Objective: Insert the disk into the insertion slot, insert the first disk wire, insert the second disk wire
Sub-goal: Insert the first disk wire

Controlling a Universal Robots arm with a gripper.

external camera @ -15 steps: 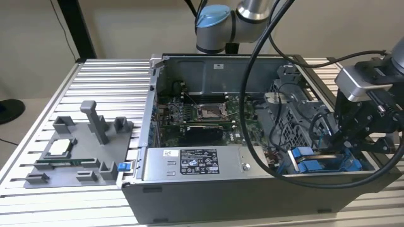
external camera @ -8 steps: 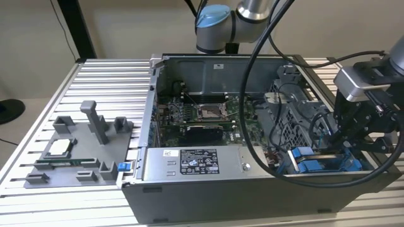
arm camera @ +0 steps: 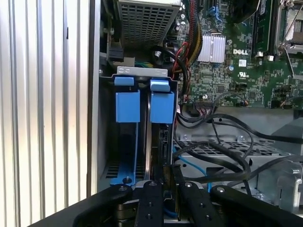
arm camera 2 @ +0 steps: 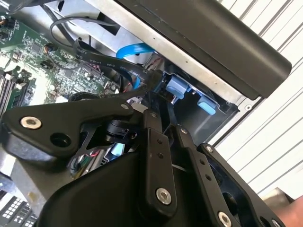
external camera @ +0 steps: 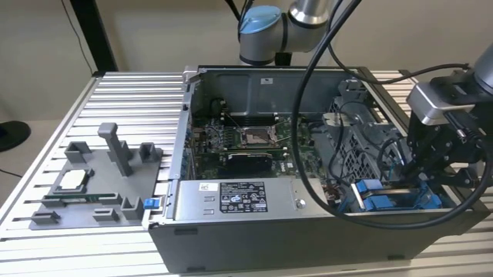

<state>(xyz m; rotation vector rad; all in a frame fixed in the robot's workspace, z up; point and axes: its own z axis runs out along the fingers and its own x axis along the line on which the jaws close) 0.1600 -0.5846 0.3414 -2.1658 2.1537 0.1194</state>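
An open computer case (external camera: 292,248) is set on the ribbed bench (external camera: 131,92), a grey parts holder (external camera: 123,186) at its nine o'clock.

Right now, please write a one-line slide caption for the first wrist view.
Claw close to the drive bay with its two blue tabs, black cables and green motherboard beside it.

Ribbed silver aluminium slat surface (external camera: 123,86) spreads beneath and around the tool (arm camera: 166,191). Plain beige wall (external camera: 170,29) beyond; black upright post (external camera: 92,34) well apart.
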